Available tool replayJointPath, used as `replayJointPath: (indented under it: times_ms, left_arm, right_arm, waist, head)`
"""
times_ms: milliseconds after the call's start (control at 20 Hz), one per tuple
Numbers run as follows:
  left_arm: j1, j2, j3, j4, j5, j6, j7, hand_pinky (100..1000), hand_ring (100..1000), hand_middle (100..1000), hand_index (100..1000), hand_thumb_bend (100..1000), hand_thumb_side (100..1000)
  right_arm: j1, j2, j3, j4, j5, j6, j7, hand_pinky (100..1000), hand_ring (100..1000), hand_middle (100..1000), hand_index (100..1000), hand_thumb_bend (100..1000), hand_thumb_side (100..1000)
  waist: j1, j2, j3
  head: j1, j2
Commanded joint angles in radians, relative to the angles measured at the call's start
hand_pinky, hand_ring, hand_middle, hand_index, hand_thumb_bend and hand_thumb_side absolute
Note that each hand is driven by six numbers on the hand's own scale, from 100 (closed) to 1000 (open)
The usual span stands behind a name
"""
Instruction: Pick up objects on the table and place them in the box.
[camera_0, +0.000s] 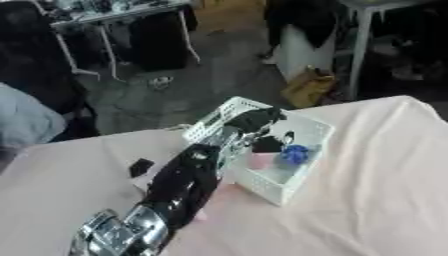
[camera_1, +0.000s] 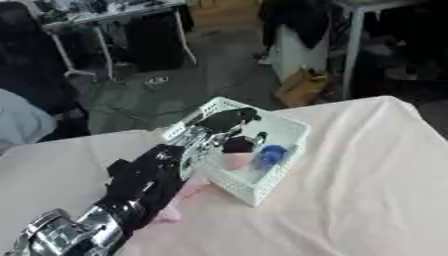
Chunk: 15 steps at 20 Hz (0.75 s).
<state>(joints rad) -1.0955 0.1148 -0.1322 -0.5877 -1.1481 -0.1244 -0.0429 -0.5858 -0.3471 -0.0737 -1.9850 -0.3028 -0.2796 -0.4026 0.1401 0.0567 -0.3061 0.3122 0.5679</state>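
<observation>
A white slatted box (camera_0: 297, 186) stands on the pink tablecloth near the middle. Inside it lie a blue thing and a pink thing. My left arm reaches in from the lower left, and my left hand (camera_1: 226, 120) hovers over the box's near-left part, just above the pink thing, with its fingers stretched out and holding nothing. A small black object (camera_0: 140, 167) lies on the cloth left of the forearm. My right hand shows in neither view.
The table (camera_0: 367, 200) is covered in pale pink cloth, with bare cloth to the right of the box. A pinker patch (camera_1: 171, 212) shows beside my forearm. Beyond the far edge are the floor, metal table legs and a yellow bag (camera_0: 306, 86).
</observation>
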Motion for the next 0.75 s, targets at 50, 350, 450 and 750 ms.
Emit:
replayJointPath:
  times_ms: [50, 350, 450, 750]
  left_arm:
    - [-0.032, 0.026, 0.007, -0.020, -0.007, 0.001, 0.000, 1000, 1000, 1000, 1000, 299, 1000]
    - [-0.040, 0.037, 0.004, -0.037, -0.003, -0.004, 0.004, 1000, 1000, 1000, 1000, 302, 999]
    - [-0.045, 0.045, 0.007, -0.046, -0.002, 0.000, 0.006, 1000, 1000, 1000, 1000, 312, 961]
    - [-0.126, 0.158, 0.038, -0.161, 0.016, 0.024, 0.075, 965, 1000, 1000, 1000, 121, 1000]
  right_arm:
    - [-0.014, -0.008, -0.001, -0.015, -0.007, -0.001, 0.005, 840, 901, 782, 785, 100, 732]
    - [-0.009, -0.010, -0.003, -0.015, -0.007, -0.001, 0.005, 840, 902, 782, 785, 100, 732]
    - [-0.004, -0.016, -0.004, -0.015, -0.006, -0.001, 0.004, 840, 902, 781, 786, 100, 734]
    - [0.047, -0.060, -0.027, -0.015, 0.019, -0.008, -0.016, 839, 901, 780, 787, 100, 736]
  waist:
    - [0.007, 0.000, 0.003]
    - [0.006, -0.002, 0.008]
    - [0.007, -0.007, 0.013]
    - [0.006, -0.027, 0.082]
  head:
    - [0.003, -0.004]
    - [0.002, -0.002]
    - [0.013, 0.016]
    - [0.018, 0.068]
